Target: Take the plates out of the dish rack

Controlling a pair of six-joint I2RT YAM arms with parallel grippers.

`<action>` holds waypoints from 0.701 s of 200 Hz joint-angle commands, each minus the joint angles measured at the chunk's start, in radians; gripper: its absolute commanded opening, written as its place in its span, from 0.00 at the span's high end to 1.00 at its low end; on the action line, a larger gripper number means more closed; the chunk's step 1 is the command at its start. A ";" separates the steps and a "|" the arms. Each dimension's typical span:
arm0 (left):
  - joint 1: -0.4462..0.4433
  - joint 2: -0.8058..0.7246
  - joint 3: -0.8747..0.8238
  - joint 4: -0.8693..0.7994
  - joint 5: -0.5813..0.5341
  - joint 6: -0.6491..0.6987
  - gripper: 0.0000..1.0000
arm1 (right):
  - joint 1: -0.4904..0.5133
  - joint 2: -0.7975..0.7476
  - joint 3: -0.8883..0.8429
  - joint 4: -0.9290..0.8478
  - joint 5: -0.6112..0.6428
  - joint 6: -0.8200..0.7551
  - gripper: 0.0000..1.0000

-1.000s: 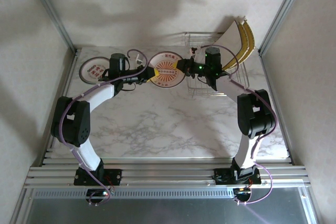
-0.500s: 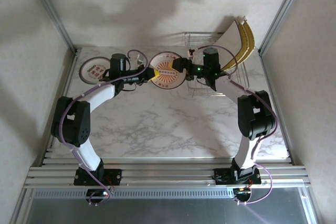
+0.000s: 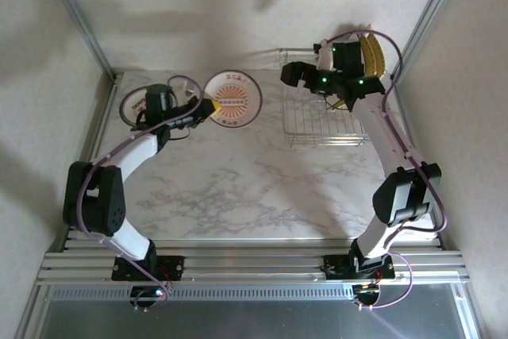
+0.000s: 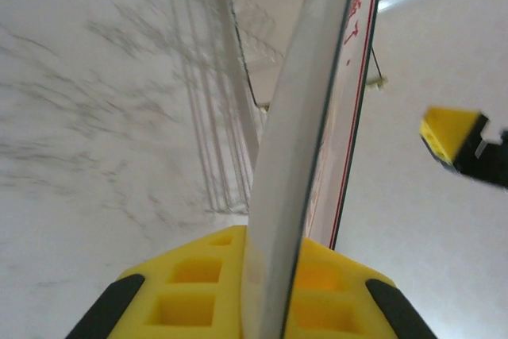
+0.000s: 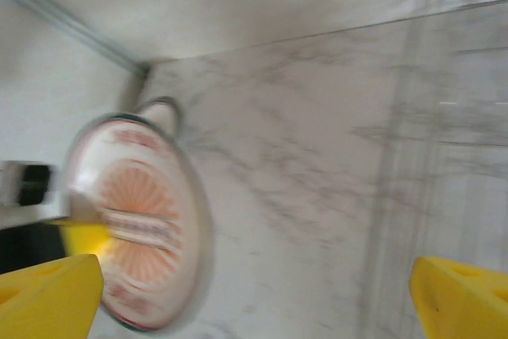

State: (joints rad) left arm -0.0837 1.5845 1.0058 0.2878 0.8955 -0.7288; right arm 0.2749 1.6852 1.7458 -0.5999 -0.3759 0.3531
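Left gripper (image 3: pixel 206 107) jaws clamped on the rim of a round plate (image 3: pixel 233 99), which sits tilted over the worktop (image 3: pixel 254 188), left of the dish rack (image 3: pixel 325 121). A second round plate (image 3: pixel 132 105) lies flat at far left, partly under the left arm. Right gripper (image 3: pixel 292 74) jaws wide apart and empty at the rack's far-left corner; yellow striped plates (image 3: pixel 375 57) stand at its far right.

White plate (image 3: pixel 233 99), red-orange sunburst centre
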 commanded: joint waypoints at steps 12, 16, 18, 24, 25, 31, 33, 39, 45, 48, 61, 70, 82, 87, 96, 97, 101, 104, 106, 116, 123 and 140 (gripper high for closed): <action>0.151 -0.130 -0.101 0.122 -0.121 -0.066 1.00 | -0.023 -0.048 0.045 -0.379 0.368 -0.185 0.01; 0.167 -0.141 -0.112 0.124 -0.136 -0.072 1.00 | -0.028 -0.053 0.041 -0.393 0.389 -0.194 0.01; 0.175 -0.147 -0.118 0.125 -0.143 -0.076 1.00 | -0.030 -0.056 0.038 -0.398 0.399 -0.199 0.01; 0.198 -0.165 -0.134 0.134 -0.166 -0.087 1.00 | -0.039 -0.064 0.029 -0.414 0.424 -0.207 0.01; 0.202 -0.167 -0.137 0.135 -0.169 -0.089 1.00 | -0.041 -0.065 0.027 -0.418 0.428 -0.210 0.01; 0.225 -0.184 -0.153 0.146 -0.190 -0.101 1.00 | -0.050 -0.072 0.018 -0.430 0.450 -0.217 0.01; 0.233 -0.188 -0.160 0.149 -0.197 -0.106 1.00 | -0.053 -0.074 0.016 -0.435 0.458 -0.221 0.01; 0.252 -0.203 -0.177 0.162 -0.220 -0.120 1.00 | -0.059 -0.077 0.009 -0.447 0.477 -0.228 0.01; 0.272 -0.216 -0.193 0.178 -0.237 -0.133 1.00 | -0.064 -0.078 0.004 -0.460 0.493 -0.237 0.01; 0.283 -0.221 -0.202 0.185 -0.244 -0.139 1.00 | -0.067 -0.078 0.002 -0.467 0.503 -0.240 0.01; 0.321 -0.235 -0.235 0.215 -0.272 -0.169 1.00 | -0.072 -0.073 0.000 -0.496 0.526 -0.256 0.01; 0.345 -0.233 -0.253 0.237 -0.274 -0.184 1.00 | -0.075 -0.072 -0.002 -0.509 0.547 -0.269 0.01; 0.373 -0.226 -0.275 0.261 -0.274 -0.201 1.00 | -0.077 -0.069 0.001 -0.527 0.568 -0.284 0.01; 0.383 -0.223 -0.286 0.275 -0.274 -0.210 1.00 | -0.077 -0.068 0.003 -0.533 0.579 -0.289 0.01; 0.401 -0.219 -0.308 0.300 -0.285 -0.227 1.00 | -0.078 -0.067 0.003 -0.541 0.597 -0.297 0.01; 0.402 -0.219 -0.310 0.303 -0.286 -0.229 1.00 | -0.078 -0.067 0.003 -0.540 0.598 -0.298 0.01; 0.410 -0.217 -0.321 0.315 -0.291 -0.237 1.00 | -0.078 -0.067 0.003 -0.542 0.601 -0.300 0.01; 0.417 -0.215 -0.327 0.324 -0.294 -0.241 1.00 | -0.081 -0.067 0.003 -0.543 0.601 -0.302 0.01; 0.421 -0.214 -0.332 0.330 -0.296 -0.245 1.00 | -0.083 -0.068 0.003 -0.544 0.601 -0.303 0.01; 0.438 -0.204 -0.350 0.353 -0.312 -0.258 1.00 | -0.087 -0.071 -0.002 -0.544 0.597 -0.308 0.01; 0.449 -0.191 -0.354 0.364 -0.319 -0.262 1.00 | -0.088 -0.074 -0.007 -0.542 0.592 -0.312 0.01; 0.471 -0.149 -0.349 0.387 -0.332 -0.270 1.00 | -0.092 -0.080 -0.022 -0.533 0.581 -0.318 0.01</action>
State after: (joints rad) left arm 0.3576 1.3918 0.6525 0.5369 0.6006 -0.9573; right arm 0.1936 1.6321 1.7535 -1.1103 0.1844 0.0662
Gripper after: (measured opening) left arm 0.082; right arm 0.991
